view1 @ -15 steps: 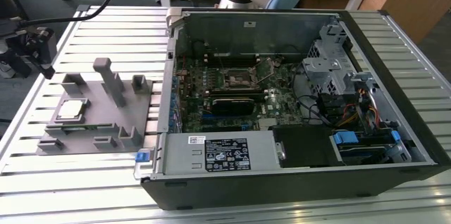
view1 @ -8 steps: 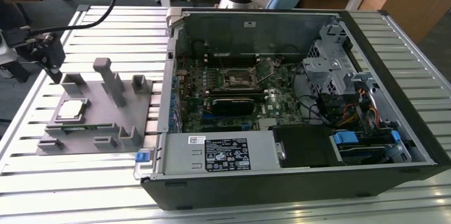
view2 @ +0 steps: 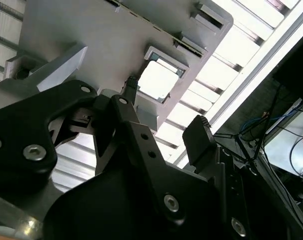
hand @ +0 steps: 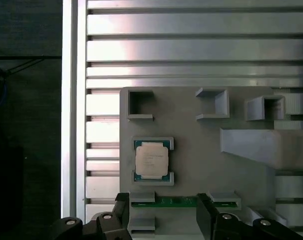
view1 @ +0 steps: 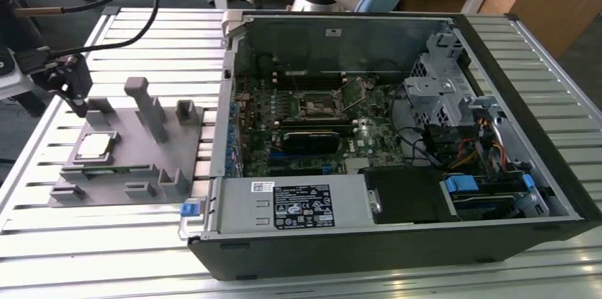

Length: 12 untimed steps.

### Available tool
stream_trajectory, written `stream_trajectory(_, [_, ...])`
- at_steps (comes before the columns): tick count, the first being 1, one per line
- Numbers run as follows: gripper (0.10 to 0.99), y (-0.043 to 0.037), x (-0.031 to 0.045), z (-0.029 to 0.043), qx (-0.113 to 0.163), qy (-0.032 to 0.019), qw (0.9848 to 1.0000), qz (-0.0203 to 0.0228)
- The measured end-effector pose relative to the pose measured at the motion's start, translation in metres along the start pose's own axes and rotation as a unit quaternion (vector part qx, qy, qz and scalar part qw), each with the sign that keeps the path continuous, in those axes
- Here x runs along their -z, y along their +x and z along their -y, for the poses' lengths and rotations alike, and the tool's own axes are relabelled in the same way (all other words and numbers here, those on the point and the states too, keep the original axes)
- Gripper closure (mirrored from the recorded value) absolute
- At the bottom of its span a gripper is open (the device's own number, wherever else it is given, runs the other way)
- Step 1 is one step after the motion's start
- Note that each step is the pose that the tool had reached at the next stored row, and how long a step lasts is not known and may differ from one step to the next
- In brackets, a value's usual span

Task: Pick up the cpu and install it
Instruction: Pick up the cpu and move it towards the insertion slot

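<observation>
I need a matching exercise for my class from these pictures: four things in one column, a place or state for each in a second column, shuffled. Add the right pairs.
Things
1. cpu
2. memory stick
3. gripper
4. computer case

Places or states
A. side open, motherboard exposed
B. fingers open, empty, over the grey fixture
C. in the fixture's square pocket, metal top up
D. in the long slot beside the square pocket

Pairs: 1-C, 2-D, 3-B, 4-A

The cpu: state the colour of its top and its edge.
The cpu has a silvery-white top and green edge, clearest in the first wrist view.
</observation>
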State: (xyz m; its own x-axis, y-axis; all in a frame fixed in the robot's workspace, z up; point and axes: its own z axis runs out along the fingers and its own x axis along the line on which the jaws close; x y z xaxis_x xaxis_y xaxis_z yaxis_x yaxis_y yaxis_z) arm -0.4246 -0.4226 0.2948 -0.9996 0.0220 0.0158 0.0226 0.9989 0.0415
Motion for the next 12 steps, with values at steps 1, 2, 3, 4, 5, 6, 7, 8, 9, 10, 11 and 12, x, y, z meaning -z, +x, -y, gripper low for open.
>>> stream_trajectory(1, [0.439,0.0,-0.0018,0.0001,0.0,0.0,1.0,0.0])
stream_trajectory(2, [0.439,-0.0001,-0.0038,0.0002,0.0,0.0,1.0,0.0])
stream_trajectory(3, [0.439,-0.0001,-0.0055,0.0002,0.0,0.0,1.0,0.0])
stream_trajectory(4, [0.439,-0.0001,-0.0074,0.0003,0.0,0.0,1.0,0.0])
stream_trajectory(5, [0.439,-0.0002,-0.0091,0.0004,0.001,0.0,1.0,-0.0001])
stream_trajectory(6, [0.431,-0.0002,-0.011,0.0004,0.001,0.0,1.0,0.0])
stream_trajectory(7, [0.431,-0.0002,-0.0128,0.0005,0.001,0.0,1.0,0.0])
stream_trajectory(8, [0.369,-0.0002,-0.0146,0.0006,0.001,0.0,1.0,0.0])
stream_trajectory(9, [0.369,-0.0003,-0.0165,0.0007,0.001,0.0,1.0,0.0])
stream_trajectory(10, [0.369,-0.0003,-0.0183,0.0007,0.001,-0.0004,1.0,0.0])
stream_trajectory(11, [0.369,-0.0003,-0.0201,0.0008,0.001,-0.0009,1.0,-0.0001])
stream_trajectory(12, [0.369,-0.0003,-0.0219,0.0009,0.002,-0.0013,1.0,-0.0001])
